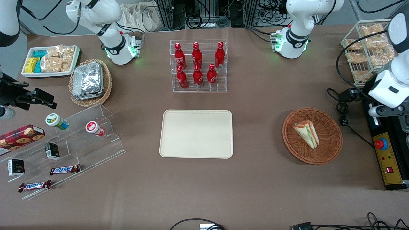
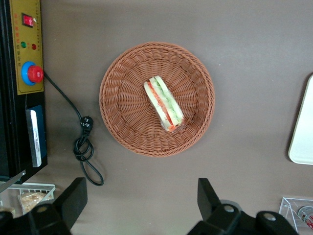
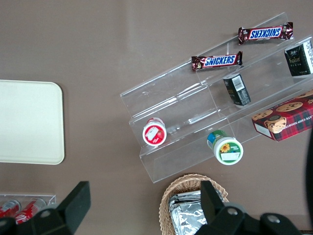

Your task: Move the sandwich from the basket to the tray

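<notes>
Left wrist view: hand [image 2: 142, 203] wide open, empty, above sandwich [image 2: 164, 103].

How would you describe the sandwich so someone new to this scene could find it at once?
Start at the cream tray mid-table, then look toward the working arm's end to the round reddish-brown wicker basket. The sandwich lies in it: a pale triangular wedge with green and orange-red filling, the only thing in that basket. The gripper is open above the table beside the basket.
</notes>
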Controlling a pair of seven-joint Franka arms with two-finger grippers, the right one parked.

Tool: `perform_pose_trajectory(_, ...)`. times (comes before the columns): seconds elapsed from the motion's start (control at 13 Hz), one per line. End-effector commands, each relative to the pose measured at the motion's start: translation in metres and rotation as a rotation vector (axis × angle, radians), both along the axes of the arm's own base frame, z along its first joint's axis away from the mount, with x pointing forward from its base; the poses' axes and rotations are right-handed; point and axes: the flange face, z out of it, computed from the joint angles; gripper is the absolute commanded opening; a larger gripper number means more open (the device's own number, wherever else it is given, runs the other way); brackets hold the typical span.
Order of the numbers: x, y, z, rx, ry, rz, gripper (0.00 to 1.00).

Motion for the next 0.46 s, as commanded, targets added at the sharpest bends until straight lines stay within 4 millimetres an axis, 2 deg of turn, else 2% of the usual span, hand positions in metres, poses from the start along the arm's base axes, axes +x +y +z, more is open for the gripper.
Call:
perform_pose_trajectory(0.0, -0.004, 0.006, -0.003, -0.006, 0.018, 0.07, 1.0)
perform_pose_trajectory(0.38, 0.009, -0.006, -0.035, 0.022, 0.064, 0.274, 0.99)
